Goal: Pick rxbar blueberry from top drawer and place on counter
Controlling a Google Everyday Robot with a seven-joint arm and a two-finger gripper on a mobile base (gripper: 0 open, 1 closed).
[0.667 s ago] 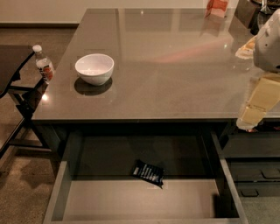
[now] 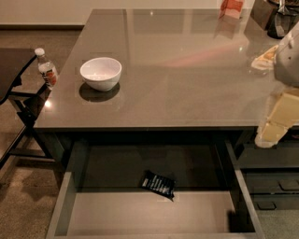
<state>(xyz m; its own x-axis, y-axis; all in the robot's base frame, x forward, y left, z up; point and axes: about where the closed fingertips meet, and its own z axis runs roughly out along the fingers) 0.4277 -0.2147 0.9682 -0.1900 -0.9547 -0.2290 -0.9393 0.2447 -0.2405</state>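
Note:
The rxbar blueberry [image 2: 159, 185], a dark navy wrapper with light print, lies flat on the floor of the open top drawer [image 2: 60, 210], near its middle and towards the back. The grey-brown counter [image 2: 177, 70] spreads above the drawer. My gripper [image 2: 267, 135], cream-coloured, hangs at the right edge of the view by the counter's front right corner. It is above and well to the right of the bar and holds nothing that I can see.
A white bowl [image 2: 100, 73] stands on the counter's left side. A small water bottle [image 2: 47, 70] stands just beyond the left edge. An orange package [image 2: 231, 7] and a dark appliance [image 2: 282, 18] are at the back right. Narrow dark drawers [image 2: 271, 186] sit right of the open drawer.
My gripper has sunk slightly at the right edge. The bar, the drawer and the bowl have not moved.

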